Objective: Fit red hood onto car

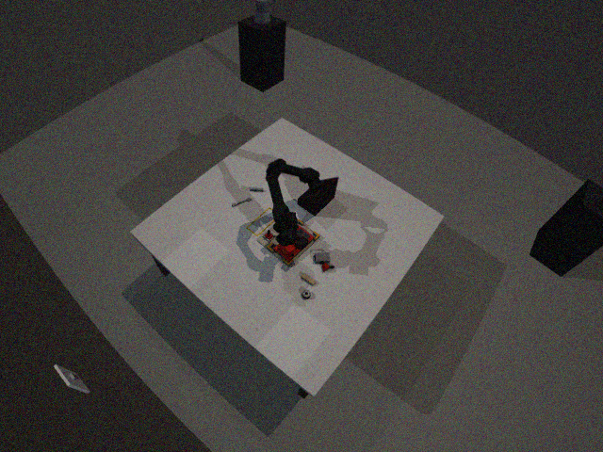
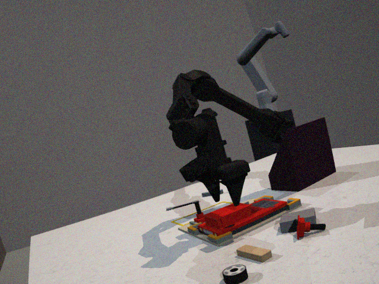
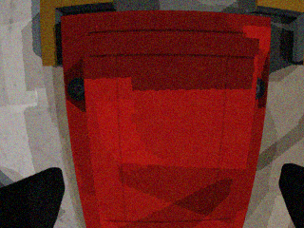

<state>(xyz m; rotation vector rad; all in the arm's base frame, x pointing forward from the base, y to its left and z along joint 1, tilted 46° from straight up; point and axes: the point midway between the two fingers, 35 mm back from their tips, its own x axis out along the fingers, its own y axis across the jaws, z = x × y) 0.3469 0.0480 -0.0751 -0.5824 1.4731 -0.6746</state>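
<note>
The pincer (image 2: 225, 195) hangs spread wide and grips nothing, its fingers either side of the red hood (image 2: 235, 215). The hood lies on the car chassis (image 2: 260, 215) in the jig (image 2: 218, 235). Beside the jig, a tan block (image 2: 254, 252) rests on the tabletop (image 2: 92, 260).

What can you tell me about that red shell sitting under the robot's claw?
The red hood is a boxy shell that looks like plastic, with a raised flat roof stepping down to a lower rim. It lies level on the car chassis, inside the yellow-cornered jig on the white table. In the wrist view it fills the frame, with dark corner notches at its sides. The gripper is open, its fingers spread on either side of the roof and holding nothing; whether a fingertip brushes the hood cannot be told.
</note>
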